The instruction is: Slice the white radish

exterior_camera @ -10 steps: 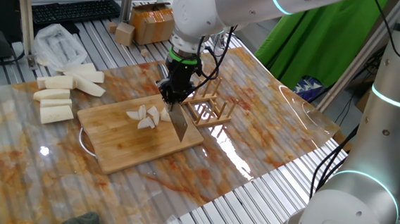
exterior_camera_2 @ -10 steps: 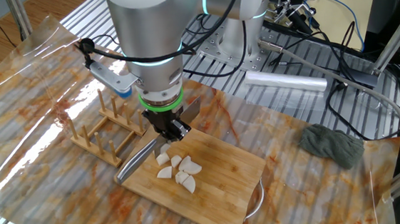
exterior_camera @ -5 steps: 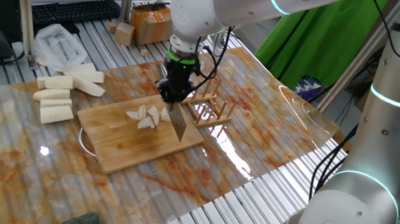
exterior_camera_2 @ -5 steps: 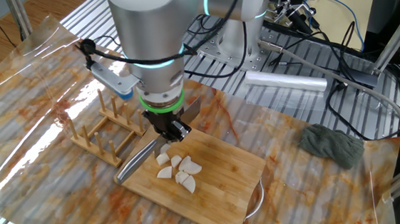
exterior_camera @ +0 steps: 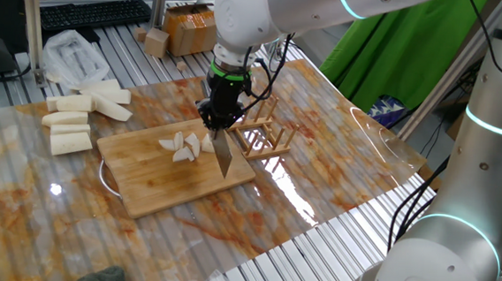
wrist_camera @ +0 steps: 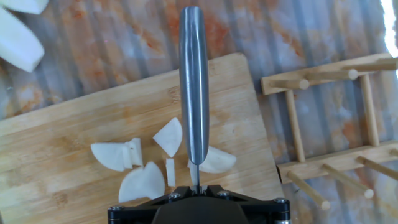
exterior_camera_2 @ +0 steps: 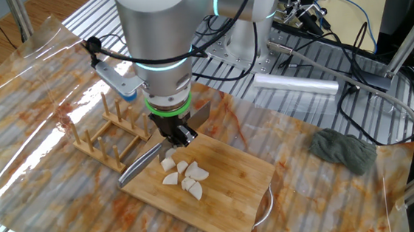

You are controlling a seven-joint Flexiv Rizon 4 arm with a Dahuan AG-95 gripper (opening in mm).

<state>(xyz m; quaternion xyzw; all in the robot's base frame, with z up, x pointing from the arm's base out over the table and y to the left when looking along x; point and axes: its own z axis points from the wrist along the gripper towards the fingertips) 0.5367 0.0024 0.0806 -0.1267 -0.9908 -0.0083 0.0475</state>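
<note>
The white radish lies as several thin pale slices [exterior_camera: 184, 145] in a loose cluster on the wooden cutting board [exterior_camera: 163, 188]. My gripper [exterior_camera: 217, 119] is shut on the blade of a steel knife [exterior_camera: 225, 156], right beside the slices. In the other fixed view the knife [exterior_camera_2: 140, 164] slants from the gripper [exterior_camera_2: 177, 135] past the board's edge, next to the slices [exterior_camera_2: 182, 177]. In the hand view the knife [wrist_camera: 194, 87] runs straight out from my gripper [wrist_camera: 196, 185], edge down, with slices [wrist_camera: 140, 168] on both sides of it. Whether it touches the board I cannot tell.
A wooden peg rack [exterior_camera: 264, 137] stands close to the board's right edge. Longer radish sticks [exterior_camera: 71, 119] and a plastic bag [exterior_camera: 71, 53] lie to the left. A cardboard box [exterior_camera: 192, 30] sits behind. A grey cloth [exterior_camera_2: 343, 150] lies on the near side.
The arm with the knife has shifted only slightly. The slices have not moved.
</note>
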